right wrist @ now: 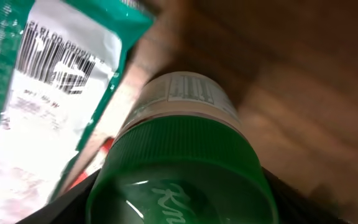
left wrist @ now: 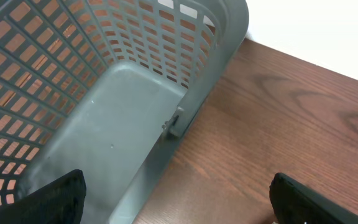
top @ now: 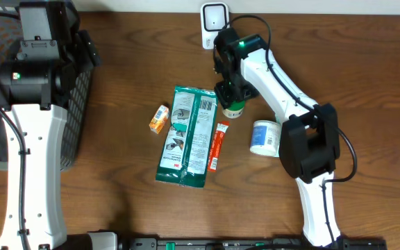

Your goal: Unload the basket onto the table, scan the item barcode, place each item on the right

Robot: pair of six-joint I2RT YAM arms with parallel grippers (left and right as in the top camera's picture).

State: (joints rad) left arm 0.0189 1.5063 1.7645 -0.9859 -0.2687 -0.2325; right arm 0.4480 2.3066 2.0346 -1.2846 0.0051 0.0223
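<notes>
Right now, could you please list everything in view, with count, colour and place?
basket: 1, grey, table's left side
scanner: 1, white, far edge
flat packet: 1, green-white, centre
small box: 1, orange, left of packet
sachet: 1, red-orange, right of packet
bottle: 1, white, green cap, between right gripper's fingers
tub: 1, white, right of sachet
table: 1, brown wood
left gripper: 1, black, open over basket's edge
right gripper: 1, black, around bottle cap, contact unclear

Overhead looks straight down on the table [top: 130,42]; wrist views sit close over basket [left wrist: 135,37] and bottle [right wrist: 185,162].
</notes>
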